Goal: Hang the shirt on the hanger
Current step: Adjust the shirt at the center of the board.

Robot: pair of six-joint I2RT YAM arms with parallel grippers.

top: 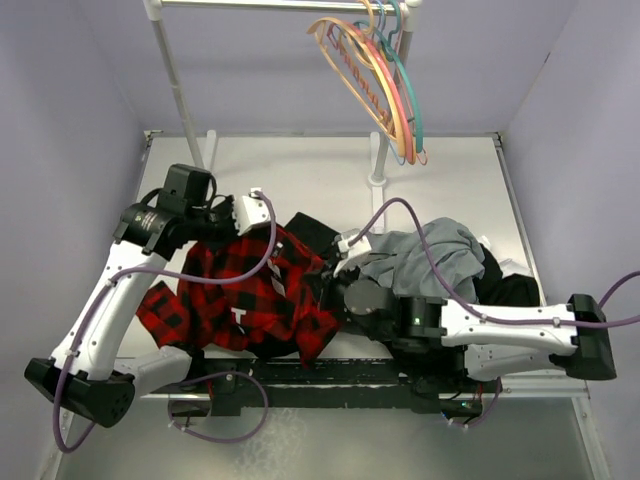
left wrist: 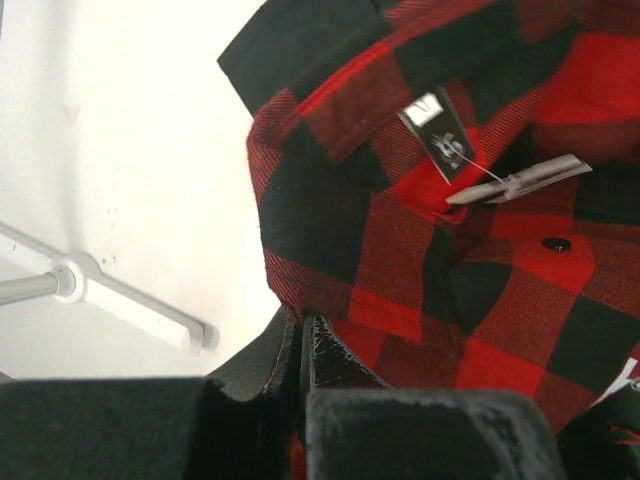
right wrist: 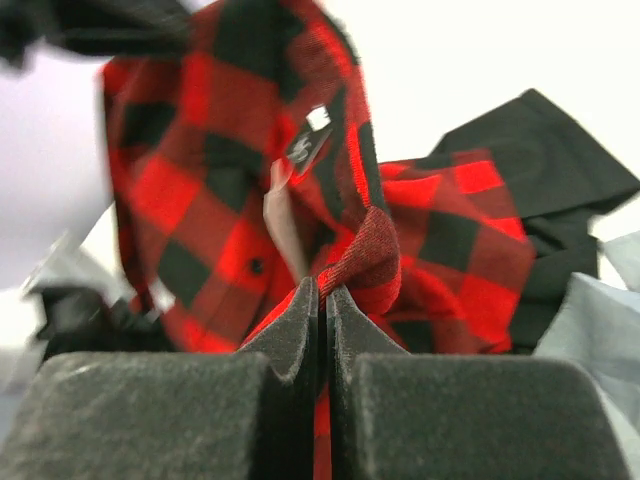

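Red-and-black plaid flannel shirt: we logged left hand and right hand each clenched on its fabric. Grasp step; next move, we judged, needed the neck spread open.

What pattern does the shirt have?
The shirt has a red-and-black buffalo plaid, seen most clearly in the left wrist view.

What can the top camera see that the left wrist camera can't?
Only the top camera shows the hangers on the rail, the grey garment and the right arm. The left wrist camera gives a closer view of a small label, a black button and the left gripper pinched shut on the fabric. Both show the red-and-black shirt and the white table.
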